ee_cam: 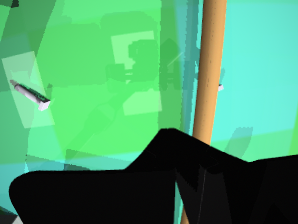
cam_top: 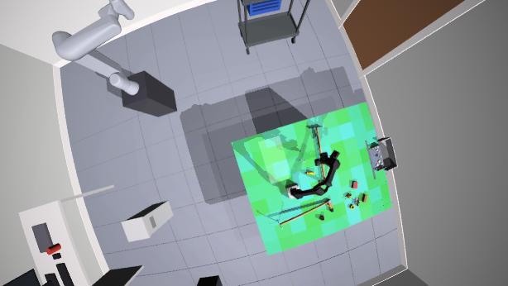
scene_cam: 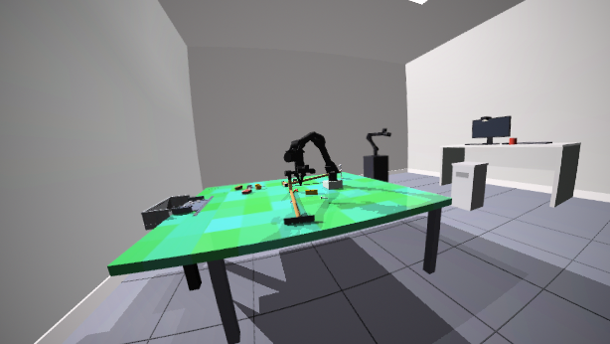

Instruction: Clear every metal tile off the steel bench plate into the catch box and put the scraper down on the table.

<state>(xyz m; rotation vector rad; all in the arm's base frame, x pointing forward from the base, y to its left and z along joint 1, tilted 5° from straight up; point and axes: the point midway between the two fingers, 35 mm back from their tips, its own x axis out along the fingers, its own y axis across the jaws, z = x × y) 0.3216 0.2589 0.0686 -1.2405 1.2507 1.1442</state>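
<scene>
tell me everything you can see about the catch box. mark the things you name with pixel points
The catch box [cam_top: 394,154] [scene_cam: 156,218] is dark grey, rectangular and open-topped, with upright walls; its material is unclear. It sits level beyond the edge of the green table [cam_top: 289,237] [scene_cam: 248,239] [ee_cam: 260,50], beside the bench plate [cam_top: 376,164] [scene_cam: 201,206]. Whether they touch, I can't tell.

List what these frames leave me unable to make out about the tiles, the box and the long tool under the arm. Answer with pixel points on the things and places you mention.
- Tile count on the bench plate [cam_top: 373,162] [scene_cam: 201,205]: too small in top and exterior.
- Lower inside of the catch box [cam_top: 389,154] [scene_cam: 155,219], exterior: hidden by its near wall.
- The long tool's head [cam_top: 314,126] [scene_cam: 299,220], wrist: cut off by the top edge.
- Part of its orange handle [cam_top: 318,142] [scene_cam: 295,204] [ee_cam: 212,60], wrist: behind the black jaws.
</scene>
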